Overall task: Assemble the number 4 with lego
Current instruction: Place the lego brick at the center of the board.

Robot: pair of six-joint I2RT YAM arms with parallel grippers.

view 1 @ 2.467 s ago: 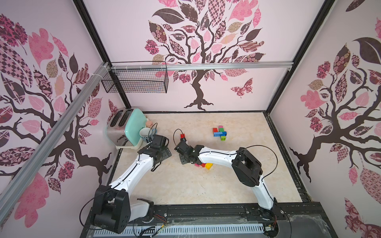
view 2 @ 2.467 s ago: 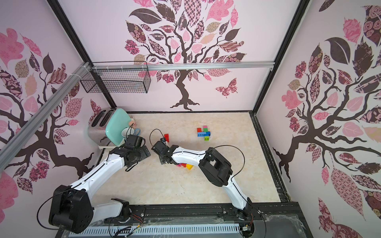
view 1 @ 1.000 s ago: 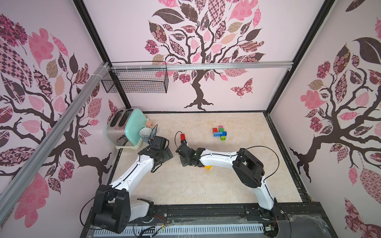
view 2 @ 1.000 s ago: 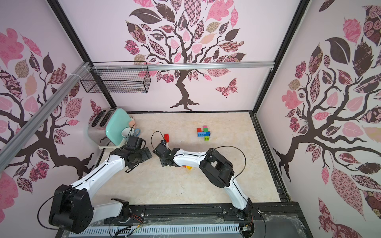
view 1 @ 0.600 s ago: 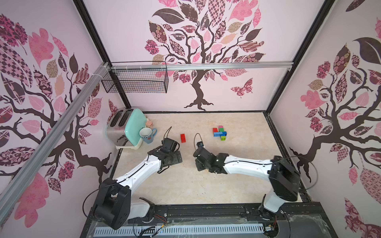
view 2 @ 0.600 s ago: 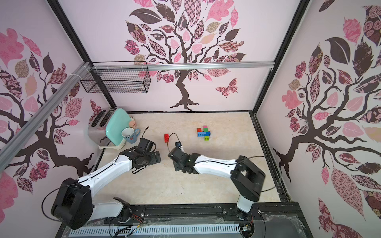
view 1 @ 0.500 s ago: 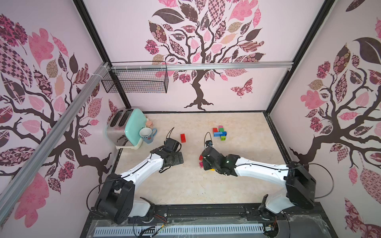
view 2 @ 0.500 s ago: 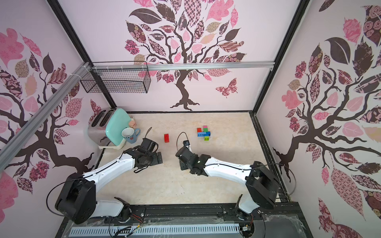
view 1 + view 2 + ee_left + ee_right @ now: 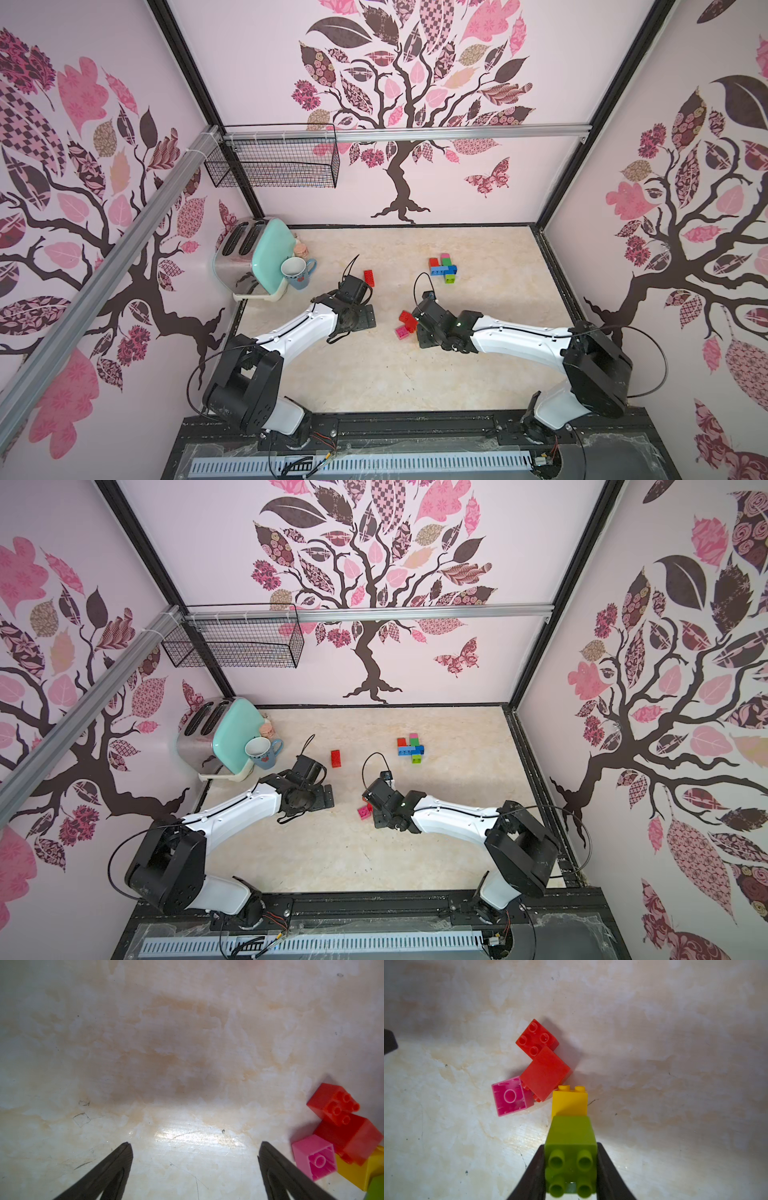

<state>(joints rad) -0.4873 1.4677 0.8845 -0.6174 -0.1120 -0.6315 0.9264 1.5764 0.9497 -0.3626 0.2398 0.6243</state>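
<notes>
Right gripper [image 9: 571, 1146] pinches the lime-green brick [image 9: 571, 1132] squarely, a yellow brick [image 9: 569, 1103] on the table below; keep it raised, clear of the 2 red bricks [image 9: 545, 1072] and pink brick [image 9: 509, 1098] just beside; carry toward the partial build [image 9: 444, 270]; left gripper [image 9: 193, 1147] is spread wide and empty

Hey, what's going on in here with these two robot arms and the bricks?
The right gripper has its jaws shut on a green brick, with a yellow brick on the table below, beside two red bricks and a pink brick. The left gripper hangs nearby, jaws open and empty, over bare table. A small multicoloured cluster sits farther back, and a lone red brick lies apart, toward the mug.
</notes>
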